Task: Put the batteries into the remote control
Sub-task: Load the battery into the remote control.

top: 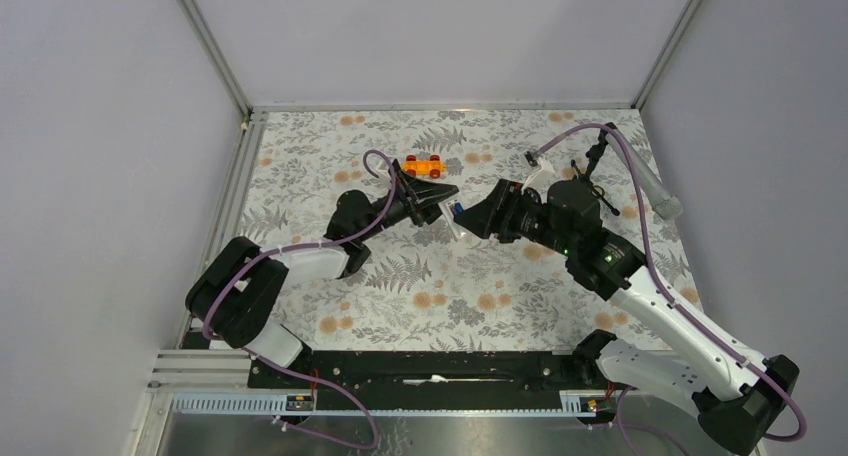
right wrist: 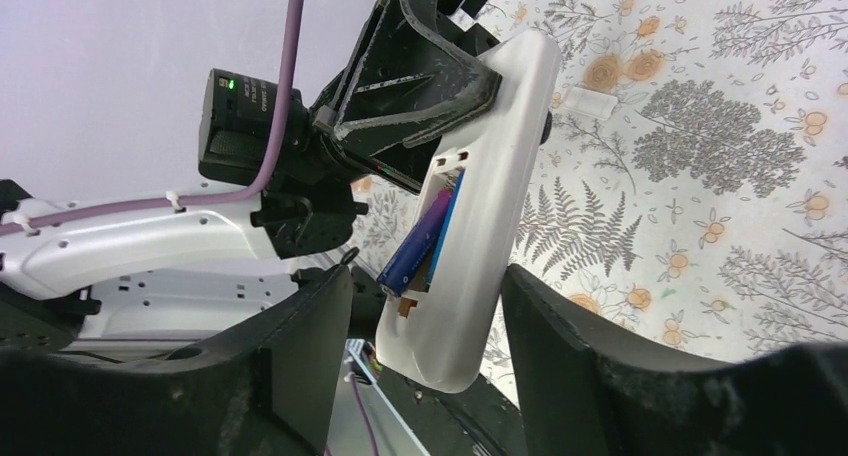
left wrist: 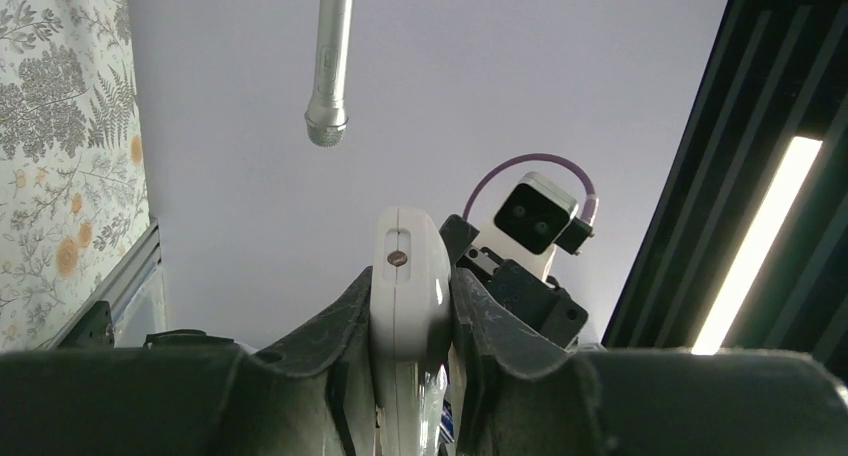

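Observation:
My left gripper (left wrist: pixel 410 311) is shut on the white remote control (left wrist: pixel 408 276) and holds it edge-on above the mat. In the right wrist view the remote (right wrist: pixel 500 156) shows its open battery bay. A blue-purple battery (right wrist: pixel 418 244) sits in the bay with its lower end tilted out, and a second one lies flat beside it. My right gripper (right wrist: pixel 425 306) is open, its fingers on either side of the remote's lower end with gaps on both sides. In the top view the two grippers meet at mid-table, left (top: pixel 437 200) and right (top: pixel 478 216).
An orange toy car (top: pixel 423 166) lies on the floral mat behind the left gripper. A grey tube on a black tripod (top: pixel 655 191) stands at the right. A small white cover piece (right wrist: pixel 590 101) lies on the mat. Grey walls enclose the table.

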Motion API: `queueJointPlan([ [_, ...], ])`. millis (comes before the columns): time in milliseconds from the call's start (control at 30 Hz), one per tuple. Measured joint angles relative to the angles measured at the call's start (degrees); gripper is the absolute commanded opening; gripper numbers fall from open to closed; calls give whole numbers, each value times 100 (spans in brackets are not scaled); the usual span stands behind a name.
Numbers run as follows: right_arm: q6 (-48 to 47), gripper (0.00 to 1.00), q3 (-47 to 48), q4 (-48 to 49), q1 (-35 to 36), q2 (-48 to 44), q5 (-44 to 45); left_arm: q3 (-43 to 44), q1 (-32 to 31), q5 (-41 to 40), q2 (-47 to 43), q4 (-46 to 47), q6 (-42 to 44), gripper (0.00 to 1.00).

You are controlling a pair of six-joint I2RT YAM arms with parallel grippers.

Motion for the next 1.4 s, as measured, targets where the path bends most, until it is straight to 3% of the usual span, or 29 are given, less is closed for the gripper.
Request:
queueJointPlan([
  [667, 452, 47, -365, 732, -4, -81, -131, -76, 42, -59, 0, 479, -317, 0],
  [1400, 579, 39, -136, 461, -22, 455, -341, 4, 184, -61, -256, -181, 549, 0],
])
